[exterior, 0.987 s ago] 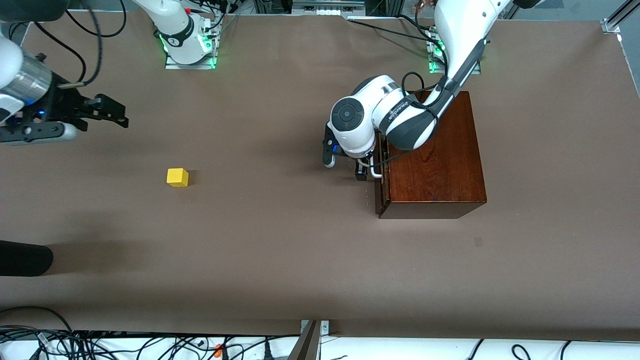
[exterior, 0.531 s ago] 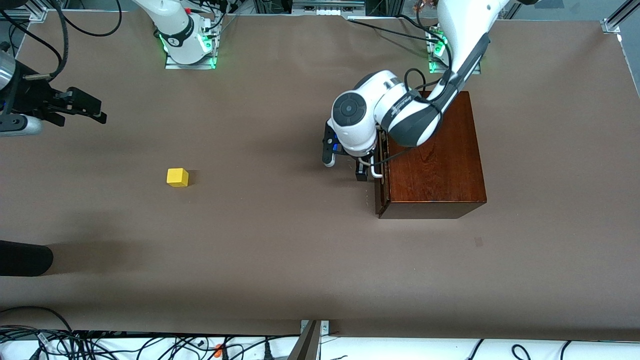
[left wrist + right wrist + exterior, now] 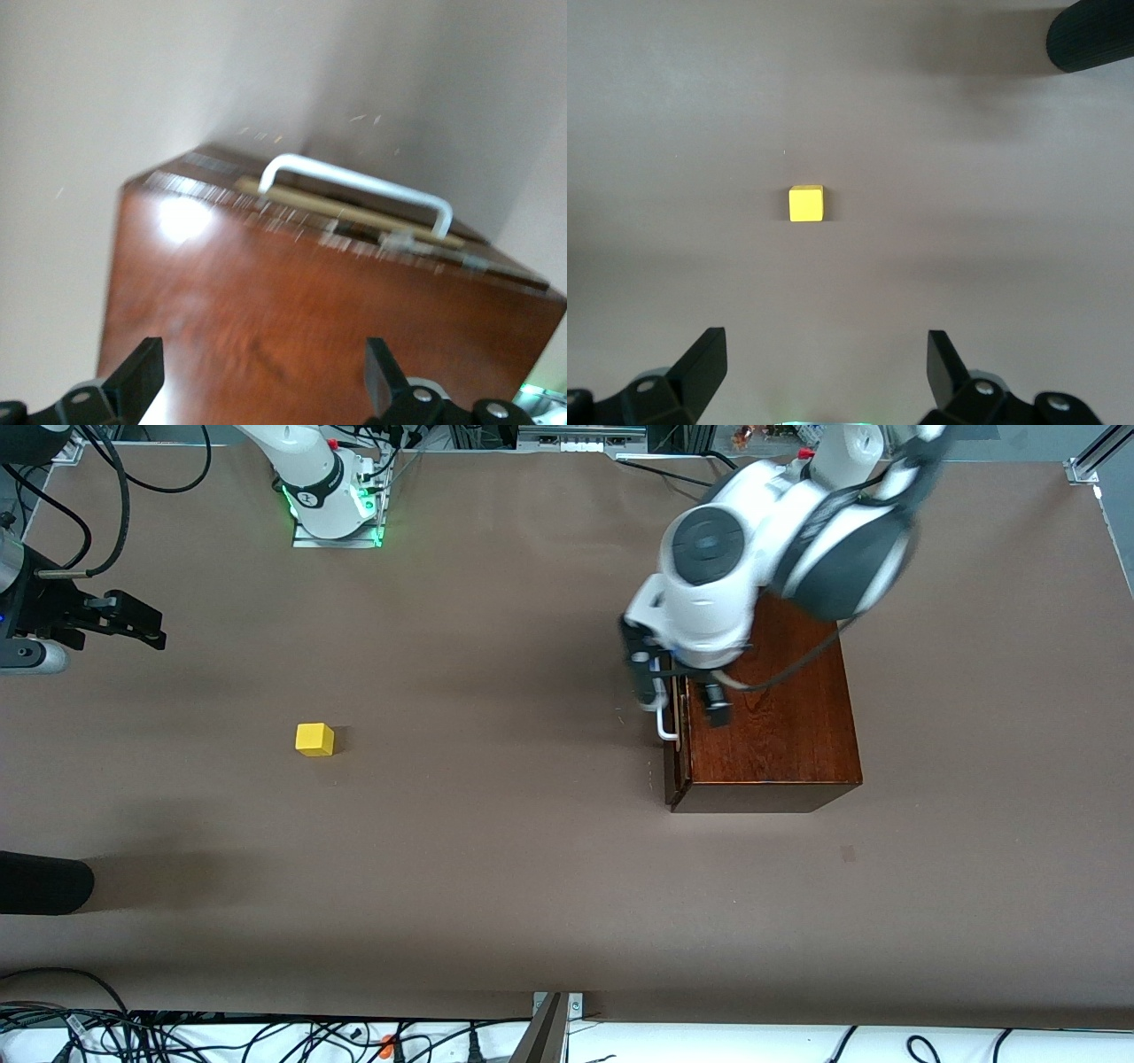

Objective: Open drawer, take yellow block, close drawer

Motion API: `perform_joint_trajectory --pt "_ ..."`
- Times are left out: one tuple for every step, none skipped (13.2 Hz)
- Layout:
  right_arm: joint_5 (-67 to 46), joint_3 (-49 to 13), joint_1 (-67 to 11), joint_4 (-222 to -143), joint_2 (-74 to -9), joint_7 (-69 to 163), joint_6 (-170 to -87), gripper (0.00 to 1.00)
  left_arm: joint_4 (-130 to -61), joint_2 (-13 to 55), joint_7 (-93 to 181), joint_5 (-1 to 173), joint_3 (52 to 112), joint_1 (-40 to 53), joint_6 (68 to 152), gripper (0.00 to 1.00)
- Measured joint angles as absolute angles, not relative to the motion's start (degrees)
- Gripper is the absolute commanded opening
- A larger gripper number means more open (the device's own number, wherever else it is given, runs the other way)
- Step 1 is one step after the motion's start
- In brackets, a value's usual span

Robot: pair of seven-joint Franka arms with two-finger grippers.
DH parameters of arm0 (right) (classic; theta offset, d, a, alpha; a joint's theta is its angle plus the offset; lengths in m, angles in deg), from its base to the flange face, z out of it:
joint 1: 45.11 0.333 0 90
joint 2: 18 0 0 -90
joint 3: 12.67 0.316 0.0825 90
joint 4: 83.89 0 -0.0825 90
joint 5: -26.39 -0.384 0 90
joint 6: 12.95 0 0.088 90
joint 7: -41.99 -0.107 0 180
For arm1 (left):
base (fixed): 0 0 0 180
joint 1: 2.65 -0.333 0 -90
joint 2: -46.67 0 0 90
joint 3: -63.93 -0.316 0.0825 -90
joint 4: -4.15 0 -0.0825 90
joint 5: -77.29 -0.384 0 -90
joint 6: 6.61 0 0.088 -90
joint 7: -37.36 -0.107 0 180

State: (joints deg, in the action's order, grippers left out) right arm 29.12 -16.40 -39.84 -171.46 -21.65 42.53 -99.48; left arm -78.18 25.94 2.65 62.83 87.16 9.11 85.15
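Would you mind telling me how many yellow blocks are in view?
1. The yellow block lies on the bare table toward the right arm's end; the closed drawer may hide more.

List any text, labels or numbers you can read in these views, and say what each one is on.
None can be read.
The left arm's white wrist housing, above the dark reddish-brown wooden box, is motion-blurred; any marking is illegible.
The small bright yellow cube on the brown table is plain.
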Motion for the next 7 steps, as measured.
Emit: perform_joint_trajectory --pt "29.12 -16.41 -39.85 -171.46 -21.68 42.53 -99.45 1.0 -76.68 26.71 3.34 62.92 87.11 6.99 83.28 1.0" --pt "29.12 -16.42 -39.85 -171.46 -21.72 42.53 -99.39 1.0 -75.46 27.3 3.81 62.96 87.05 4.97 82.19 1.0" --pt "29.12 -16.43 -39.85 -171.46 -21.75 42.53 -99.33 1.0 -74.51 27.68 4.31 62.99 87.01 2.89 81.78 1.0" --pt "29.12 -16.43 -39.85 -171.46 -21.76 42.53 -99.33 1.0 -73.49 27.84 4.48 63.01 86.99 0.91 81.32 1.0" --pt "29.12 -16.43 -39.85 -171.46 -21.77 42.53 -99.32 1.0 -72.38 27.93 4.54 63.04 86.95 -0.78 80.75 1.0" --pt "29.12 -16.43 -39.85 -171.45 -21.77 42.53 -99.32 1.0 -71.26 28.03 4.65 63.06 86.9 -2.3 80.18 1.0" --pt "29.12 -16.43 -39.85 -171.45 -21.77 42.53 -99.32 1.0 -70.2 28.14 4.83 63.08 86.87 -3.83 79.84 1.0"
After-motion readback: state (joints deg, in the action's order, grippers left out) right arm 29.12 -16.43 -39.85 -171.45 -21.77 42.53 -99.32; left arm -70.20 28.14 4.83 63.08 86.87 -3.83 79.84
